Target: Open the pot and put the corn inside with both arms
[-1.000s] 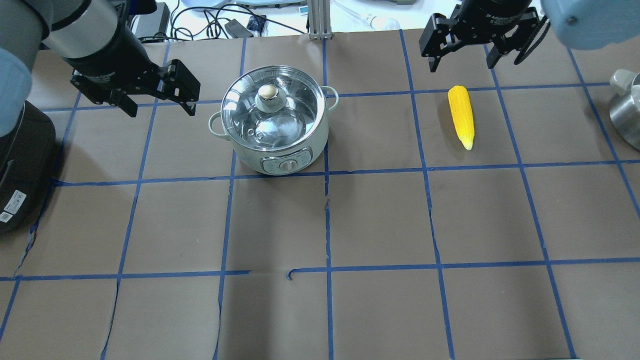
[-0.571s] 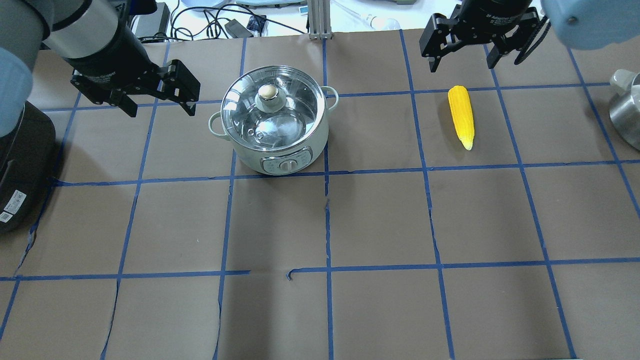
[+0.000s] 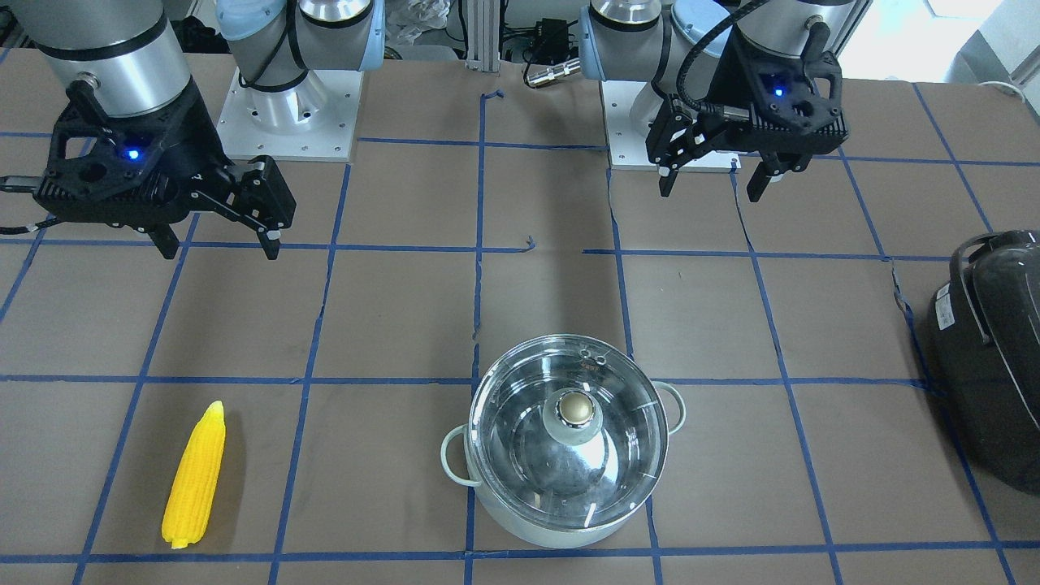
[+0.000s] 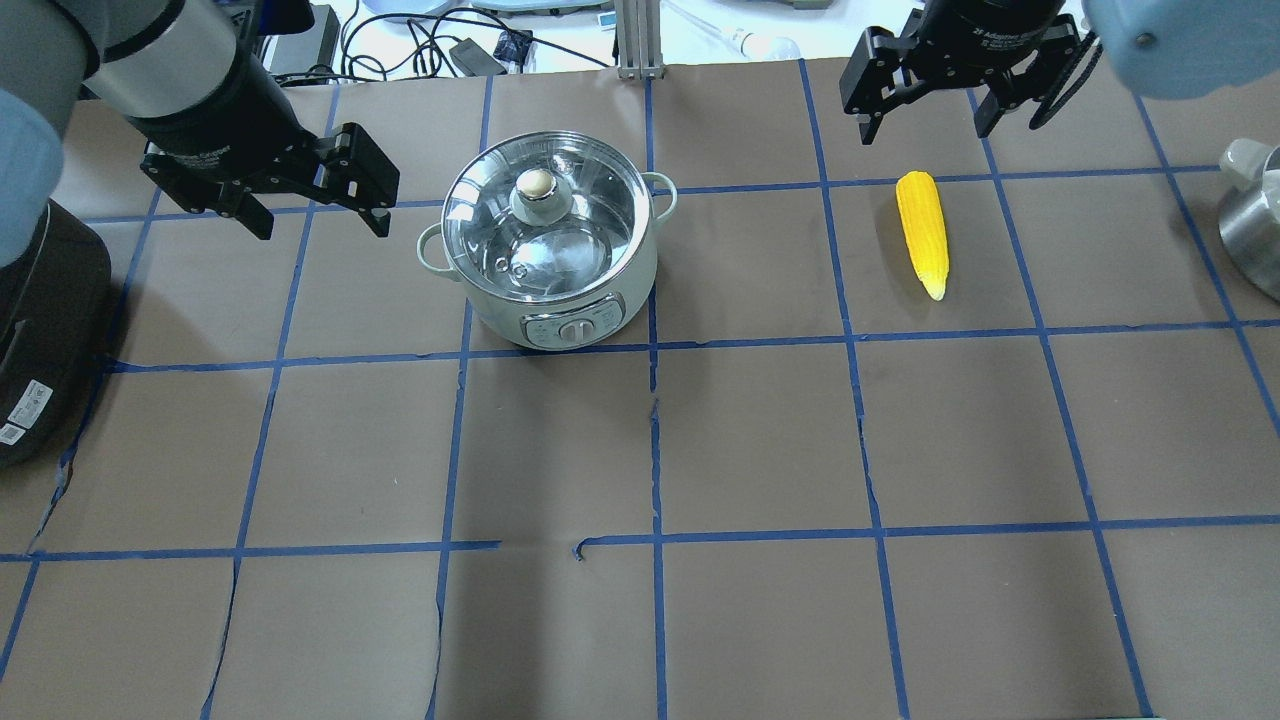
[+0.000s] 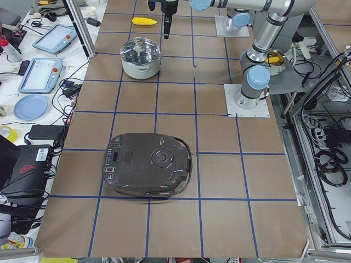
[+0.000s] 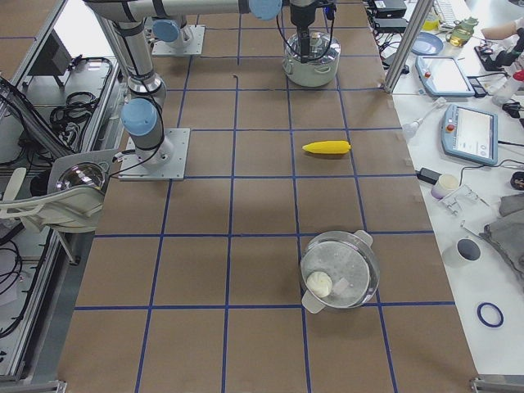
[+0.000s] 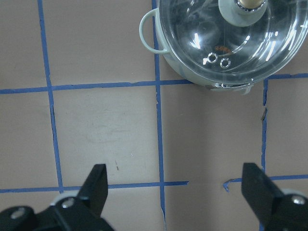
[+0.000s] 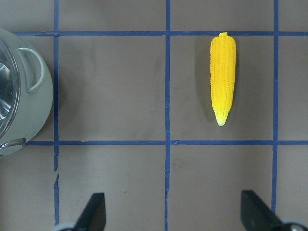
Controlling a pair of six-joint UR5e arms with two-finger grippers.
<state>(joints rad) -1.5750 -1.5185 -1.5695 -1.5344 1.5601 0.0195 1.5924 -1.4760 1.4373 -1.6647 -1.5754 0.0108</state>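
Observation:
The pot (image 4: 545, 270) stands at the far left-centre of the table with its glass lid (image 4: 540, 215) on; it also shows in the front view (image 3: 569, 520) and the left wrist view (image 7: 168, 53). The yellow corn (image 4: 922, 232) lies flat at the far right, tip toward the robot, and also shows in the front view (image 3: 195, 475) and the right wrist view (image 8: 223, 77). My left gripper (image 4: 320, 225) is open and empty, in the air left of the pot. My right gripper (image 4: 925, 128) is open and empty, raised over the table just beyond the corn.
A dark rice cooker (image 4: 40, 340) sits at the table's left edge. A second steel pot without a lid (image 4: 1255, 220) stands at the right edge. Blue tape lines grid the brown table cover (image 4: 760, 430).
The left gripper has shifted very slightly. The right gripper, pot and corn have not moved.

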